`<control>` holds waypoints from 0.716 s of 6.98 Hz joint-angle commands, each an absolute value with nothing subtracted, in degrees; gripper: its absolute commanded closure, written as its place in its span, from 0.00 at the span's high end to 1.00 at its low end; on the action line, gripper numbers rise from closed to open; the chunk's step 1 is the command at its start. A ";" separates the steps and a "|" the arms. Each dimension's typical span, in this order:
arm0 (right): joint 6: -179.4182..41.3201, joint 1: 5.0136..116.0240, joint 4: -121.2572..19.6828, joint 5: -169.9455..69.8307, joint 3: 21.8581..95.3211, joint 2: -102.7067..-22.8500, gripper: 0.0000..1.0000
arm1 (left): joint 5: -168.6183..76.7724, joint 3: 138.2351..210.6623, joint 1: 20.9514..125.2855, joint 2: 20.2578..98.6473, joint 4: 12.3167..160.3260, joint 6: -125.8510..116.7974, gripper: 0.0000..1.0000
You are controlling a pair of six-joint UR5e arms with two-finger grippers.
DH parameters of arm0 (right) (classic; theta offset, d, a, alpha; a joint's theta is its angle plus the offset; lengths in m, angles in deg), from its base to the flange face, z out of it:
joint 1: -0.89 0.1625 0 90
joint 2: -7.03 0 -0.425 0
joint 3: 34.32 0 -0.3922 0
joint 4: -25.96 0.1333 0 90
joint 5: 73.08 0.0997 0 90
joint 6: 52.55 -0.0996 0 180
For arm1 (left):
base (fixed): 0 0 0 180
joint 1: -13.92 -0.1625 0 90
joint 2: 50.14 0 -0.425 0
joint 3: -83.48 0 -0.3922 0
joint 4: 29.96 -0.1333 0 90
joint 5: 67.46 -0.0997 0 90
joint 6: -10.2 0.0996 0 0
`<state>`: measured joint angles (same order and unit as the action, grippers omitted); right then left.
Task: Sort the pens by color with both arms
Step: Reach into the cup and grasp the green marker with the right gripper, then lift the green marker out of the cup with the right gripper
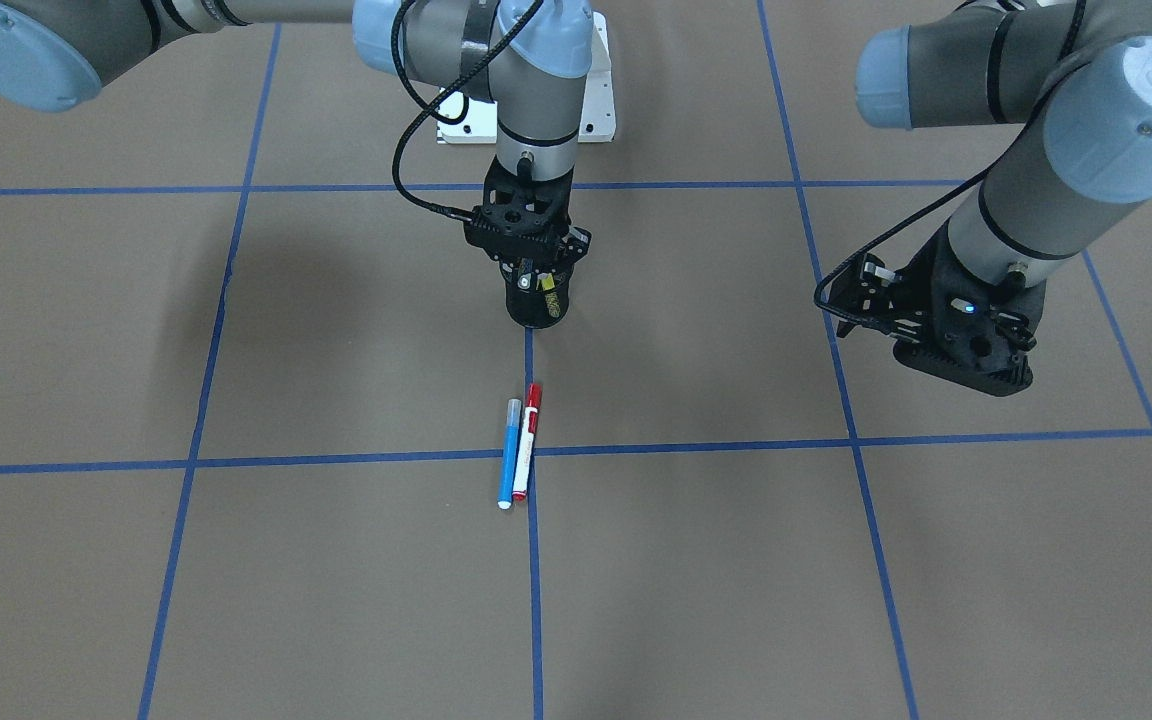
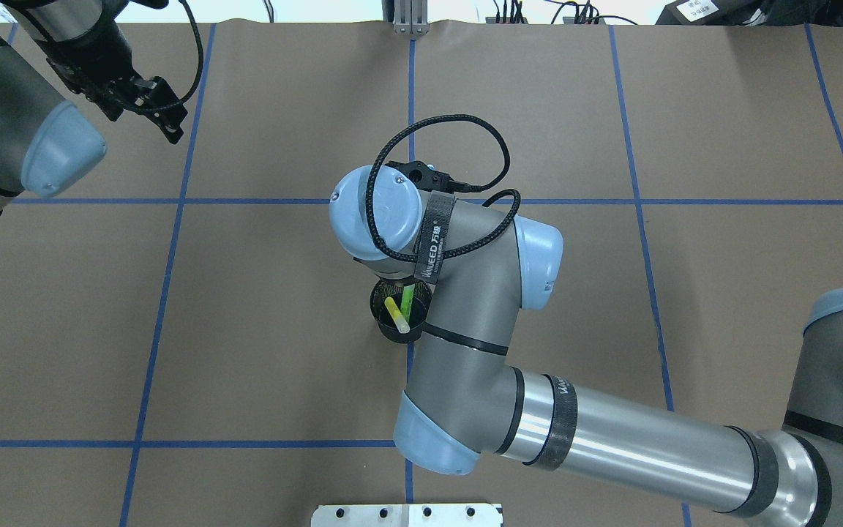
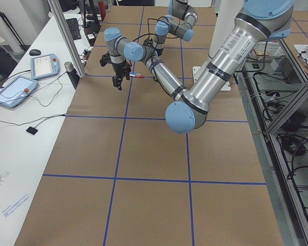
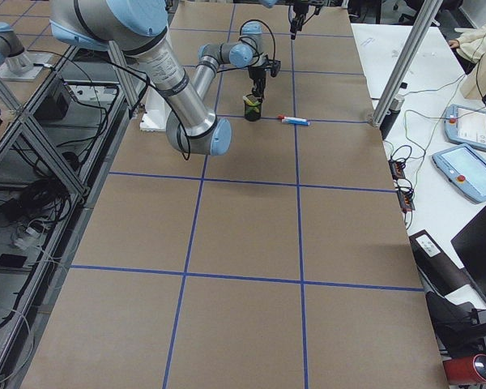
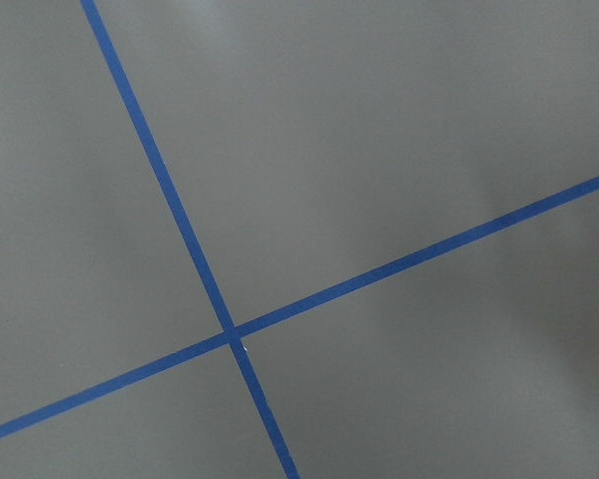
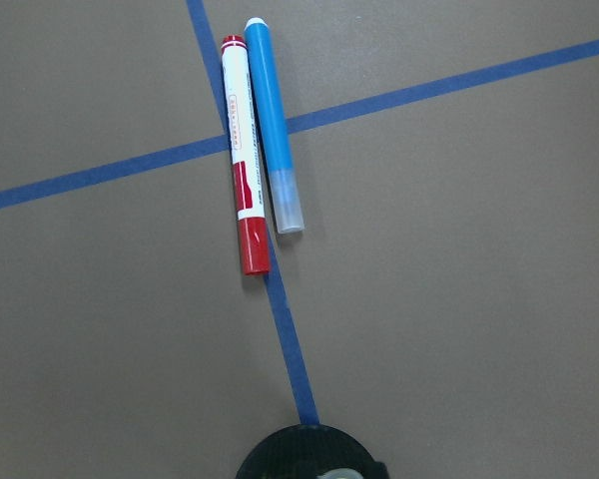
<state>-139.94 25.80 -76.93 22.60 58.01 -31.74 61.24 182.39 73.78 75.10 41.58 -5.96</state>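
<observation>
A blue pen (image 1: 510, 455) and a white pen with a red cap (image 1: 528, 440) lie side by side, touching, on the table's centre tape line. The right wrist view shows the blue pen (image 6: 273, 130) and the red-capped pen (image 6: 242, 160) from above. A yellow pen (image 2: 395, 313) and a lime green pen (image 2: 408, 297) stand in the black mesh cup (image 1: 536, 308). My right gripper (image 1: 541, 278) hangs just over that cup, nearly closed and apparently holding something. Far off to the side my left gripper (image 1: 966, 372) hovers above bare table, apparently open and empty.
The white pedestal plate (image 1: 596, 110) sits at the robot's edge of the table. Blue tape lines (image 5: 230, 329) divide the brown surface into squares. An operators' desk with tablets (image 4: 470, 126) runs along the far side, and a person's sleeve (image 4: 482, 49) shows there.
</observation>
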 commanded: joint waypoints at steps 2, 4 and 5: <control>-138.95 30.05 -77.49 27.00 62.09 -31.55 0.10 | 61.30 182.44 73.69 75.10 41.58 -6.49 0.99; -135.89 33.48 -77.57 30.70 62.54 -30.94 0.10 | 61.30 182.62 73.69 75.10 41.58 -6.67 0.99; -133.26 35.15 -77.58 32.81 62.45 -30.50 0.10 | 61.39 182.45 73.69 75.10 41.58 -6.67 0.99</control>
